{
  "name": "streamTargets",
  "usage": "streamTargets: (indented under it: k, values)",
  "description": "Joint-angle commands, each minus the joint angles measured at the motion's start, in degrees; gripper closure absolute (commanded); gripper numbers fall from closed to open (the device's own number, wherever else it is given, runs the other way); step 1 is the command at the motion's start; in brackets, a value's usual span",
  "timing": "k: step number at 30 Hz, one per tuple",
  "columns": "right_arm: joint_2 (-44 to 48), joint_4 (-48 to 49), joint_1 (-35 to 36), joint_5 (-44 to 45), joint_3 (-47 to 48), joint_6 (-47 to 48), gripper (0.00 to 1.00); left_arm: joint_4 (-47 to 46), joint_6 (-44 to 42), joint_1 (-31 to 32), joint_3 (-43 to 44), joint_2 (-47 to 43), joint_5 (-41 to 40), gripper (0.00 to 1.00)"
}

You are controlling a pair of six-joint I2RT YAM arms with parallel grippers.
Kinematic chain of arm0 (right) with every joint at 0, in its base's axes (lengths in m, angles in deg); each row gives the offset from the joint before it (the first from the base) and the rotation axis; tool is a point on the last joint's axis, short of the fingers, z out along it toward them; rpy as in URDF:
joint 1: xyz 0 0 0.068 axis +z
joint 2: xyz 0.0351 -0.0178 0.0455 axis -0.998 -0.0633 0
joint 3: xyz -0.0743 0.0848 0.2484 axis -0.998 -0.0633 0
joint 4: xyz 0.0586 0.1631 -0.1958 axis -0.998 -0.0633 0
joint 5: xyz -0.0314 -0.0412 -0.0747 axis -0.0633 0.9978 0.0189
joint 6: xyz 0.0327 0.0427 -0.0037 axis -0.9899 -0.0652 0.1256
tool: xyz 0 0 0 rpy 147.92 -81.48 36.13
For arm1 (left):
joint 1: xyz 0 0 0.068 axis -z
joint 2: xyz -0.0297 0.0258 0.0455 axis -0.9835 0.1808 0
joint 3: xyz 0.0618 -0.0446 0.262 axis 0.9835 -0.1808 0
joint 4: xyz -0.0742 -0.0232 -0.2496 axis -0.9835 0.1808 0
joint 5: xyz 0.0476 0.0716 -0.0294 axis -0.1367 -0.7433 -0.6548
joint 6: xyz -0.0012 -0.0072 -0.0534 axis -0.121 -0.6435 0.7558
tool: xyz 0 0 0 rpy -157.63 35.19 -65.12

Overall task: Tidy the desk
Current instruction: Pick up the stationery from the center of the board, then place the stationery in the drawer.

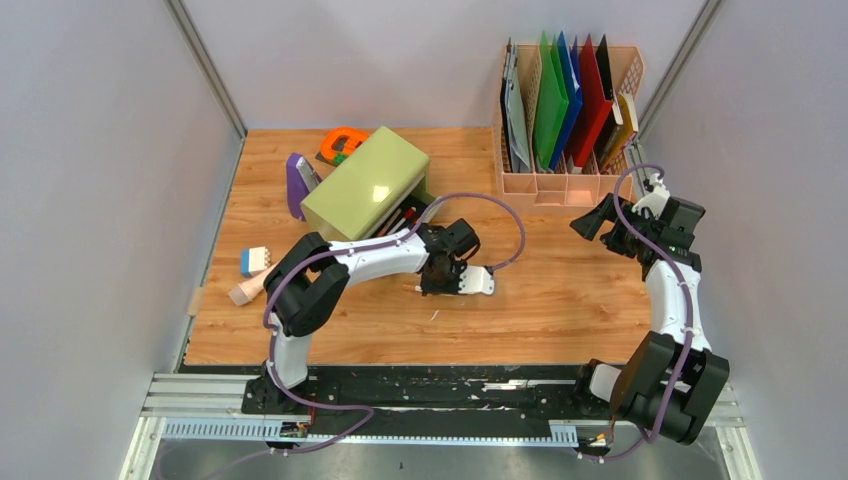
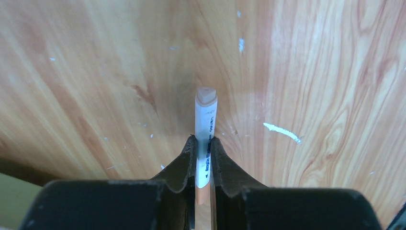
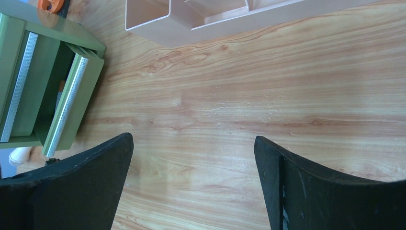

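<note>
the left pincer (image 2: 203,143) is pinching a slim white pen (image 2: 205,115) around its barrel, jaws pressed flat on both sides, the peach end pointing away over the wood. the pen sits low over the middle of the counter (image 1: 590,300), just in front of the green drawer chest (image 1: 365,183); whether it touches the wood i cannot tell. the right pincer (image 3: 192,139) hangs spread wide near the peach file rack (image 1: 565,185), holding nothing. the step looks like lifting the pen: rise straight up so the end does not drag, hold the barrel level, then carry it to the chest, whose drawer seems open, without clipping its front.
</note>
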State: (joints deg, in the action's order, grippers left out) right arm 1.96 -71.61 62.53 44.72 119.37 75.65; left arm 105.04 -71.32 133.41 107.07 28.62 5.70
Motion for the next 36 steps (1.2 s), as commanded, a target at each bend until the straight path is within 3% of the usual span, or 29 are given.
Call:
streamTargets:
  k: [1, 7, 13, 22, 28, 36]
  values:
    - [0.6, 1.8, -0.3, -1.1, -0.2, 0.1, 0.00, 0.3, 10.6, 0.1, 6.3, -1.1, 1.0, 1.00]
    - [0.9, 1.8, -0.7, -1.4, -0.2, 0.0, 0.00, 4.1, 20.1, -2.3, 13.9, -1.6, -8.3, 1.00]
    - [0.8, 1.9, -0.6, -1.7, -0.2, -0.1, 0.00, 9.9, 27.5, -8.6, 21.5, -2.3, -10.6, 1.00]
    - [0.8, 1.8, -0.7, -1.7, -0.1, -0.1, 0.00, 13.0, 30.3, -15.1, 28.5, 0.3, -15.0, 0.97]
    - [0.7, 1.8, -0.7, -1.8, -0.1, -0.2, 0.00, 11.5, 30.2, -15.8, 27.1, 1.1, -16.9, 0.77]
    - [0.7, 1.9, -0.7, -1.7, -0.1, -0.1, 0.00, 8.7, 30.4, -15.8, 24.5, 0.2, -18.6, 0.58]
